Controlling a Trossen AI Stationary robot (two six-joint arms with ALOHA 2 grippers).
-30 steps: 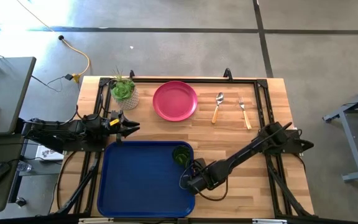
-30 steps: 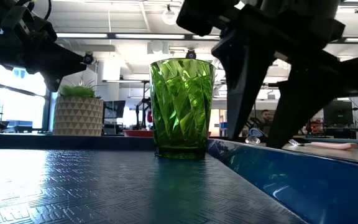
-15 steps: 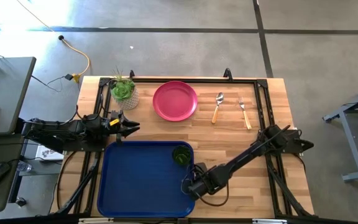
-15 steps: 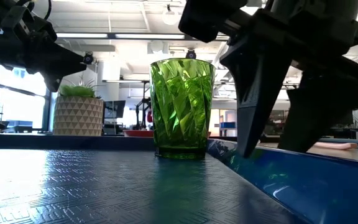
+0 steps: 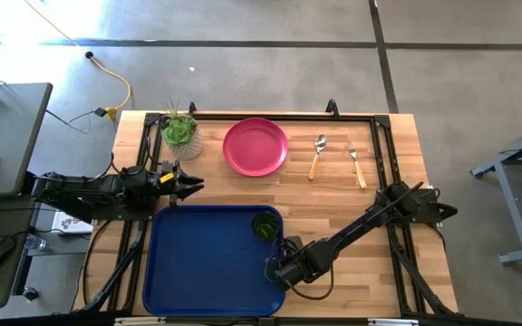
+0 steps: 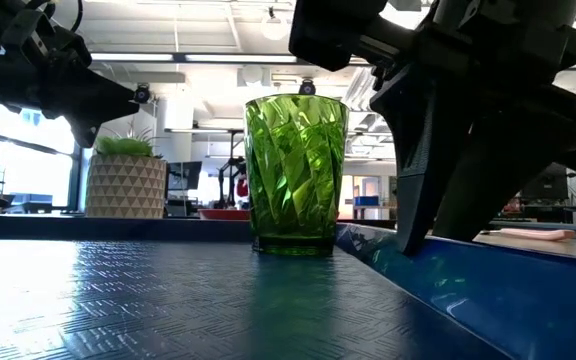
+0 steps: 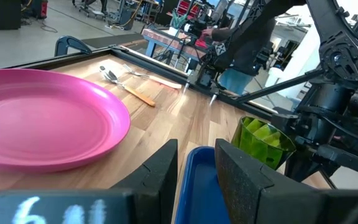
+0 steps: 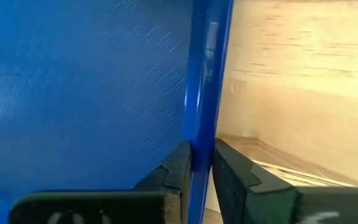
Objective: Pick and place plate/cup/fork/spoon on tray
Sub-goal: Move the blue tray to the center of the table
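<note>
The dark blue tray (image 5: 198,272) lies flat on the near half of the table. The green cup (image 5: 264,225) stands upright in its far right corner. On the wood beyond the tray rest the pink plate (image 5: 255,146), the spoon (image 5: 317,154) and the fork (image 5: 356,163). My right gripper (image 5: 275,269) sits at the tray's right rim, shut on it. My left gripper (image 5: 188,186) hovers open above the tray's far left corner, touching nothing. My right gripper pinches the tray's right rim (image 8: 202,112) between its two fingers, one finger (image 8: 178,165) inside the tray and one outside over the wood. It comes from the table's right side, slanting down, a little nearer than the rim's middle. The tray lies flat on the table.
A succulent in a pale pot (image 5: 181,136) stands at the far left, beside the plate. Black rails (image 5: 383,145) run along the table's far and right edges. Bare wood lies between the tray and the right rail.
My right gripper has dropped slightly toward the near edge at the tray's right rim and its fingers have shut on that rim. The cup and the tray have stayed where they were.
</note>
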